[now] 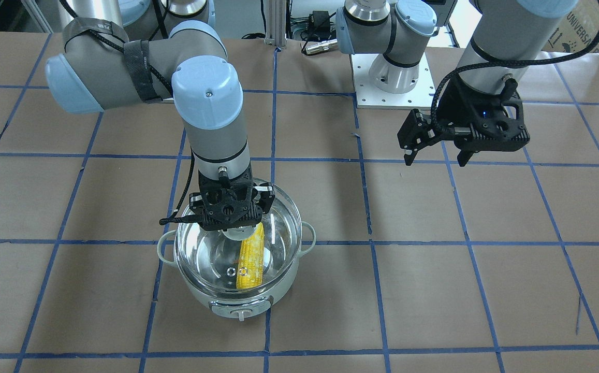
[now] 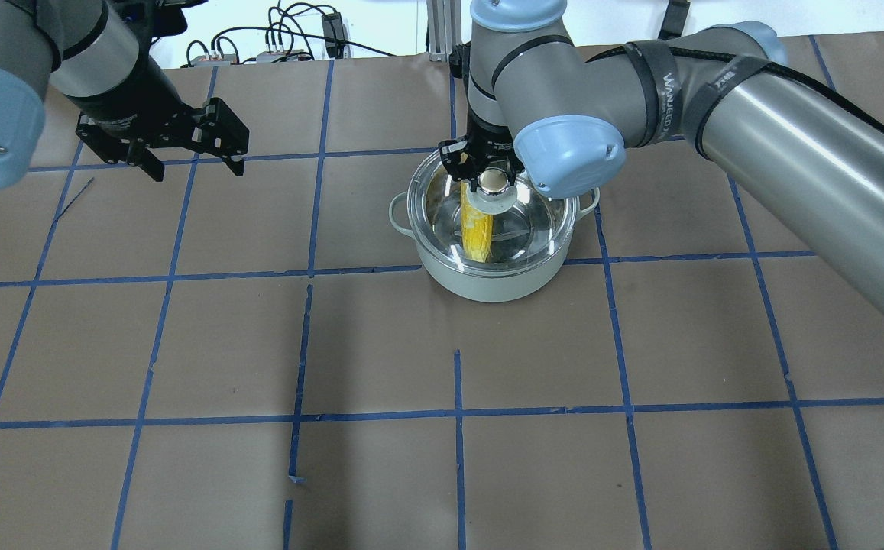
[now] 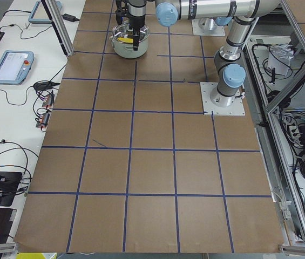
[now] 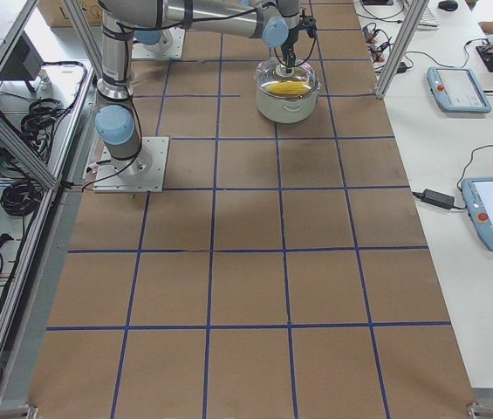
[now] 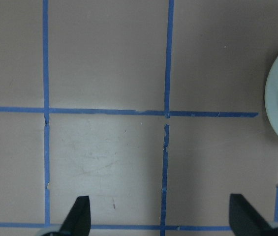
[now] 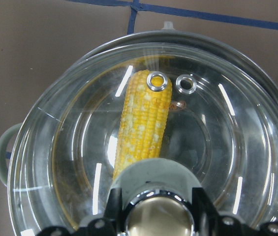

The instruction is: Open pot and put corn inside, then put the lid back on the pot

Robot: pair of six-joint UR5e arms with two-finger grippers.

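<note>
Your right gripper (image 6: 156,211) is clamped on the beige knob (image 6: 153,172) of the glass lid (image 6: 227,128), which sits over the mouth of the pot (image 1: 283,277). You cannot tell from these views whether the rim is seated all round.

The closing step looks nearly done. Hold the lid level, line its rim up with the pot's rim, and lower straight down. Let go only once the glass rests evenly, then lift clear without dragging the knob sideways.

Beneath the glass, the corn (image 6: 146,123) lies flat on the steel floor. Its long axis runs from the robot's side toward the control panel, slightly slanted. A rounded end shows under the vent rings, but the knob hides the other, so the tip's direction is unclear.

Farther off, your left gripper (image 1: 436,155) hangs with its fingers apart above the table (image 1: 485,290), holding nothing.
</note>
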